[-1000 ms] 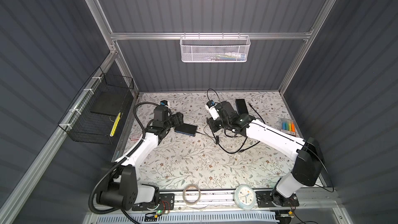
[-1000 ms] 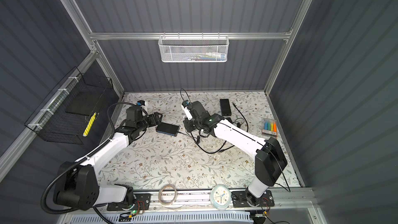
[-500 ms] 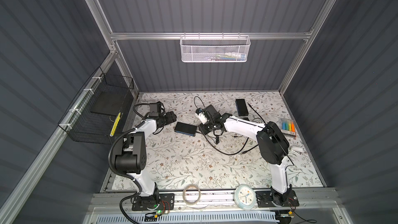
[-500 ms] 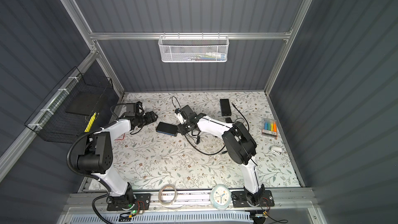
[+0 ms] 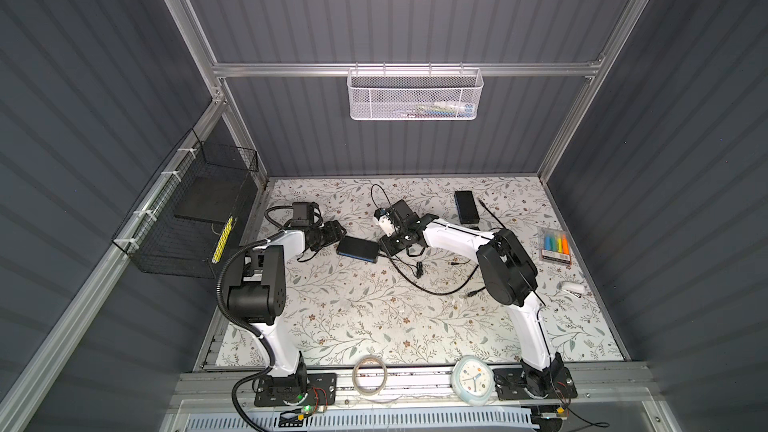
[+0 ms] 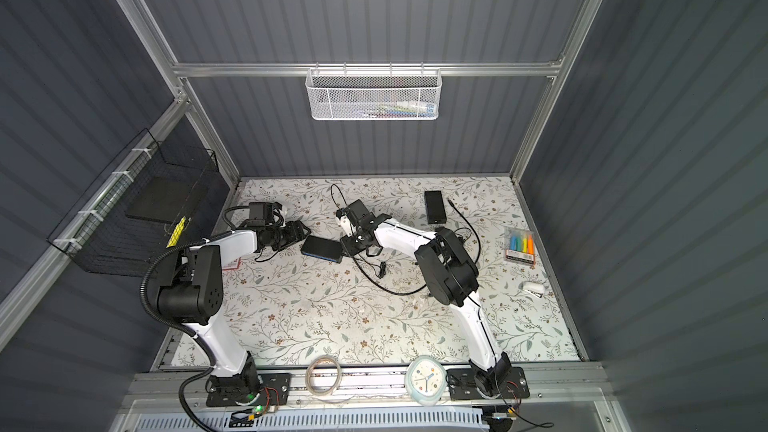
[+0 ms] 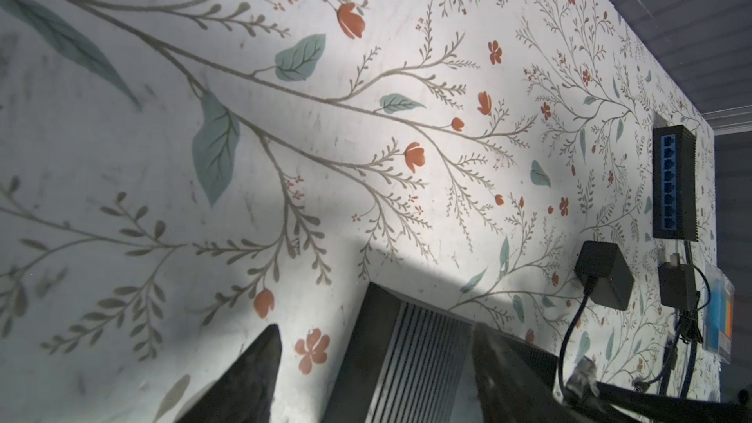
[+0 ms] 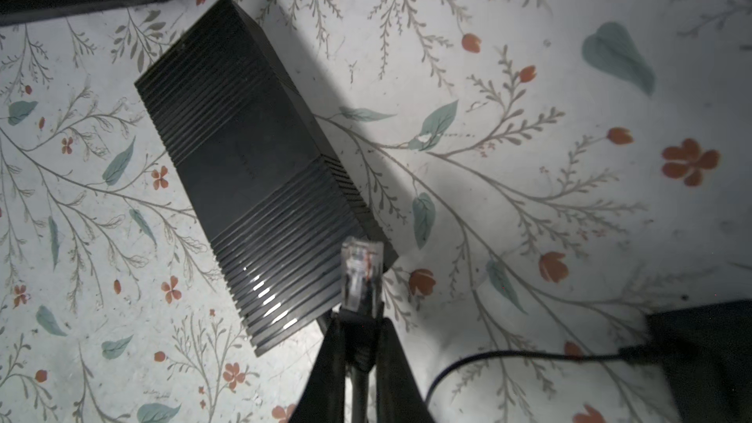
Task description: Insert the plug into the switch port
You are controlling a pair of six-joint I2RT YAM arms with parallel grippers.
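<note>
Beside two switches (image 5: 357, 248) (image 5: 466, 207), right end effector (image 8: 358, 315) grips one plug (image 8: 361, 274); left end effector (image 7: 376, 329) gapes.

switch (image 8: 252, 172) port face: hidden in right wrist view | white basket (image 5: 415, 97) contents: too small to tell

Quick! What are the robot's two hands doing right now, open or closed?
Left gripper: open, fingers either side of the switch end.
Right gripper: shut on the plug.
</note>
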